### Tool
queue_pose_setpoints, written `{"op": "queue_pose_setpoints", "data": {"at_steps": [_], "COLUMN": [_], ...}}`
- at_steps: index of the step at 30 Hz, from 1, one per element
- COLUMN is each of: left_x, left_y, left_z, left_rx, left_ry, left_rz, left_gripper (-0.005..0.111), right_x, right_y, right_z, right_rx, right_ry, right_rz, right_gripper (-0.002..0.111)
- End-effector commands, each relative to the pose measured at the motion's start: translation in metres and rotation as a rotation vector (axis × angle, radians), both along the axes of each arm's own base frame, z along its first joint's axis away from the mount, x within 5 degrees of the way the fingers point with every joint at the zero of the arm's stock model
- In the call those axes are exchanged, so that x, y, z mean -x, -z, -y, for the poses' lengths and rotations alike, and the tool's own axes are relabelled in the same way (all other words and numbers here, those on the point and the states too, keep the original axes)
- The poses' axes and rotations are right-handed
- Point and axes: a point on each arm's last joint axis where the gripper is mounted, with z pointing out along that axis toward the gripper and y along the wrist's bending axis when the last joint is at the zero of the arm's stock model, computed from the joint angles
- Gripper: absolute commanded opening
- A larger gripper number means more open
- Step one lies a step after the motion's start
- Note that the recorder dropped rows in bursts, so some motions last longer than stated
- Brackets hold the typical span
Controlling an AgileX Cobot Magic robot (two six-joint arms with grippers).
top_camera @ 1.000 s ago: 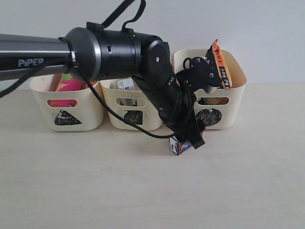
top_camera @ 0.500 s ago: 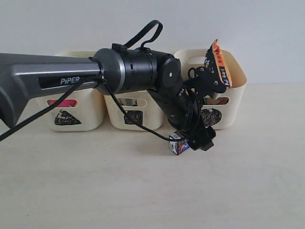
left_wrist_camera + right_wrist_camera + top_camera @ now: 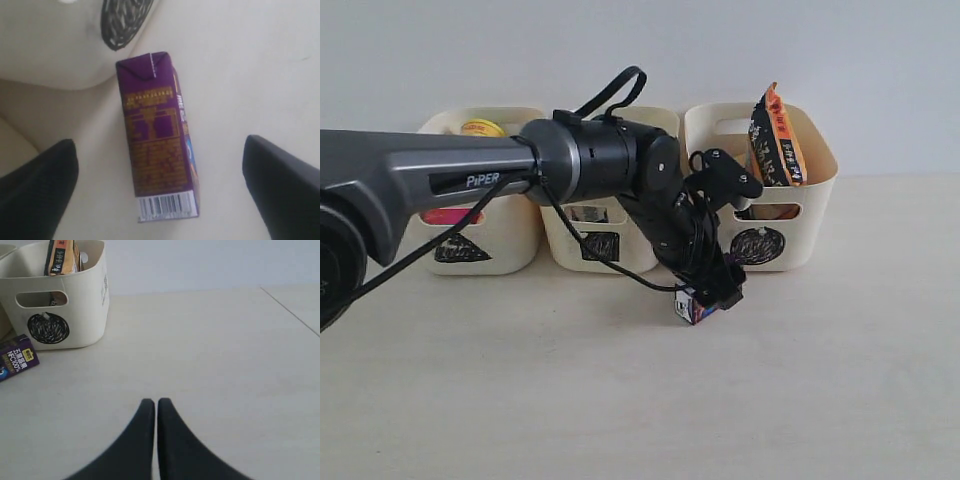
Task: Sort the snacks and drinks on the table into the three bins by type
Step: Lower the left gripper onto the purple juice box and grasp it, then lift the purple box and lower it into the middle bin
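Three cream bins stand in a row along the back edge of the tabletop (image 3: pixel 640 400). The triangle bin (image 3: pixel 515 240) on the left shows one yellow tube (image 3: pixel 480 128) at its rim and something pink through its slot handle. The left arm (image 3: pixel 420 180) crosses in front of it and hides much of the square bin (image 3: pixel 605 250) in the middle. One purple carton (image 3: pixel 693 306) lies on its side on the tabletop, in front of the gap between the square bin and the circle bin (image 3: pixel 815 200), just beside the latter's corner. The left jaws hang released over it, one dark finger (image 3: pixel 40 190) on each long side of the carton, neither touching. One orange-brown bag (image 3: pixel 777 140) stands up out of the circle bin. The right jaws are clenched on nothing, fingertips (image 3: pixel 147 430) pressed together well above bare tabletop. Clear surface runs wide in front of the row and off to the right of the circle bin.
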Motion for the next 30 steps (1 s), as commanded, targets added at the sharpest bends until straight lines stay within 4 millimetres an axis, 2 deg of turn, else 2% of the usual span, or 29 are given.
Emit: {"op": "queue_pose_setpoints", "data": {"at_steps": [1,9,12,15,18,24,30], "left_x": [-0.005,-0.009,-0.009,-0.009,-0.008,-0.004,0.006], "left_y": [0.008,0.028,0.028,0.028,0.029,0.029,0.006], "left_z": [0.004,0.006,0.007,0.006,0.005,0.002,0.002], "left_rx": [0.029,0.034,0.037,0.033,0.022,-0.020,-0.046], "left_ry": [-0.012,-0.014,-0.014,-0.014,-0.013,-0.001,0.025], "left_rz": [0.029,0.040,0.044,0.040,0.026,-0.019,-0.047], "left_gripper": [0.082,0.081,0.073,0.047,0.004,0.004,0.004], "right_x": [0.000,0.000,0.000,0.000,0.000,0.000,0.000], "right_y": [-0.001,-0.001,-0.001,-0.001,-0.001,-0.001,-0.001], "right_z": [0.000,0.000,0.000,0.000,0.000,0.000,0.000], "right_rx": [0.001,0.001,0.001,0.001,0.001,0.001,0.001], "right_ry": [0.001,0.001,0.001,0.001,0.001,0.001,0.001], "right_rz": [0.013,0.013,0.013,0.013,0.013,0.013,0.013], "right_gripper": [0.000,0.000,0.000,0.000,0.000,0.000,0.000]}}
